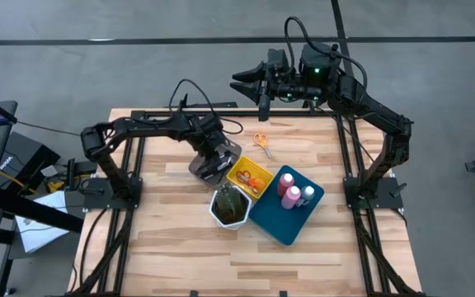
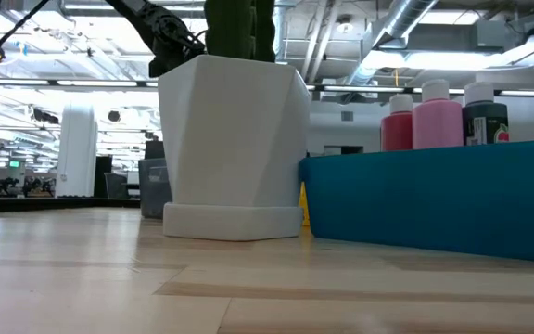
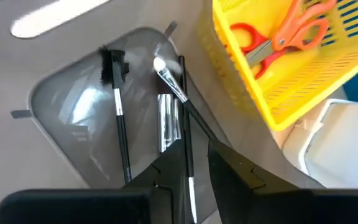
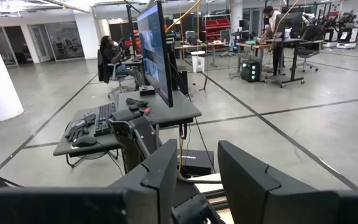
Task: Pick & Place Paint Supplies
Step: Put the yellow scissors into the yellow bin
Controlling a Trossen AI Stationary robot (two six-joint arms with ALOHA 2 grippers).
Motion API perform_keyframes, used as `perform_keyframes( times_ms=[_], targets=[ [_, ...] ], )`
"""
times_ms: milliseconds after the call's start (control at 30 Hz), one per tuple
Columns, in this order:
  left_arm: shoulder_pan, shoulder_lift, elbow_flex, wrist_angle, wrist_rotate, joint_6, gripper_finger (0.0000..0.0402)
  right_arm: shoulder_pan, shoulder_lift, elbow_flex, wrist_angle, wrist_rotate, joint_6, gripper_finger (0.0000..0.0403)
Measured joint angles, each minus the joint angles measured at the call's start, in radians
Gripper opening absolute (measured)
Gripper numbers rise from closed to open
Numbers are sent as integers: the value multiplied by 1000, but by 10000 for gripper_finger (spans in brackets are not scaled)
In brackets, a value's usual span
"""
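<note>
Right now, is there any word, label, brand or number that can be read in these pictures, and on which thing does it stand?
None can be read.
Dark white-capped bottle in the blue tray: a label with a red mark, too small to read.
Two pink bottles: no print visible.
White hexagonal pot: plain.
Monitor in the room behind: seen edge-on, nothing legible.
</note>
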Motion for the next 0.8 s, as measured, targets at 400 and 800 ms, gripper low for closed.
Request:
perform_keyframes(
  times_ms=[400,800],
  targets=[
    [0,-200,0,30,-22,0,67,0,0,0,-98,5,10,113],
    [3,-480,0,44,-244,1,67,16,0,0,-451,142,87,113]
  ],
)
